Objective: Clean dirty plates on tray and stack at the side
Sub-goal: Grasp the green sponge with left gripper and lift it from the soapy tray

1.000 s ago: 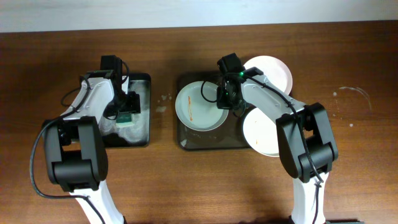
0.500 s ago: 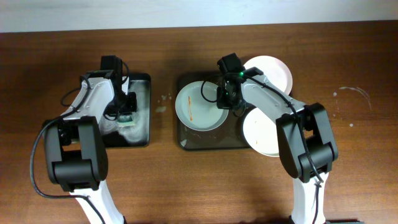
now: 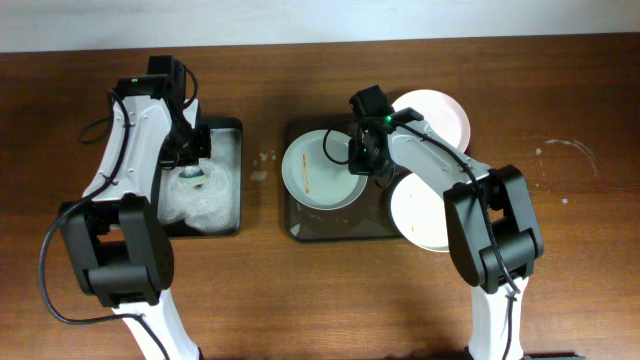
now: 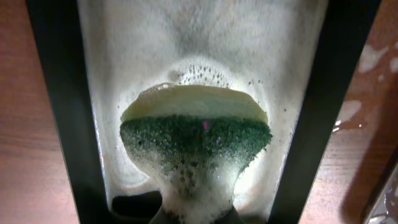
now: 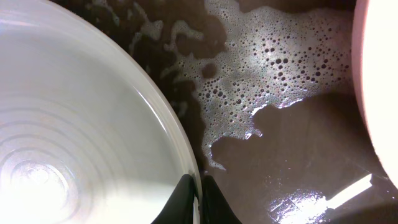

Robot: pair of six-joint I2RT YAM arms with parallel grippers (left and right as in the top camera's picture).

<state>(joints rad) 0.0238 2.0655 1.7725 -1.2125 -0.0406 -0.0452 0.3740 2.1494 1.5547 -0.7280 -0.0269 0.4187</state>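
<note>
A white plate (image 3: pixel 318 172) with thin orange-brown smears lies in the left half of the dark brown tray (image 3: pixel 335 228). My right gripper (image 3: pixel 361 166) is shut on that plate's right rim, one finger inside and one outside; in the right wrist view the gripper (image 5: pixel 200 188) pinches the plate (image 5: pixel 74 124) over the sudsy tray (image 5: pixel 280 162). A second plate (image 3: pixel 434 114) lies at the tray's back right corner and a third plate (image 3: pixel 424 214) at its right side. My left gripper (image 3: pixel 190 172) is shut on a foamy green-and-yellow sponge (image 4: pixel 196 134) above the small black tray (image 3: pixel 228 130).
The small black tray (image 4: pixel 53 112) holds white foam (image 3: pixel 200 205) across its floor. A few water drops (image 3: pixel 265 160) lie on the wood between the two trays. A faint wet ring (image 3: pixel 565 150) marks the table at far right. A white wall edge runs along the back.
My left gripper closed on the sponge and raised it out of the foam, the arm swinging back and left. The right gripper and its plate have not moved.
</note>
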